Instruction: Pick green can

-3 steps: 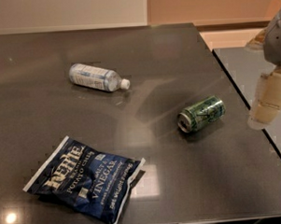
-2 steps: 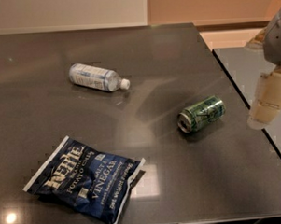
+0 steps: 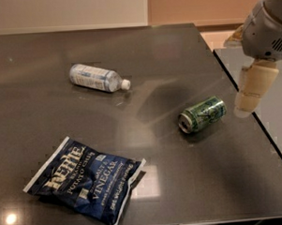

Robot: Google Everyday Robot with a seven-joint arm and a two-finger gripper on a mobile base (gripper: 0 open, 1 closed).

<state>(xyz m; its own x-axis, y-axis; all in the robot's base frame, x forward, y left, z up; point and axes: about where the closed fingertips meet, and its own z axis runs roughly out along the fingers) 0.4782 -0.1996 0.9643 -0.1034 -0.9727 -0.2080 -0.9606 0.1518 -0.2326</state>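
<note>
Plainly, my gripper [image 3: 252, 88], open and empty, hung right of the toppled small green metal drink can [image 3: 203, 114]; crosswise straddling seemed best.

At the far right of the view, the arm [image 3: 266, 27] shows a smooth, rounded pale-grey shell with a small patch of dark vent slots, and below it the pincer [image 3: 247, 102] is a cream, matte, blunt-tipped piece narrowing downward in stepped segments.
</note>
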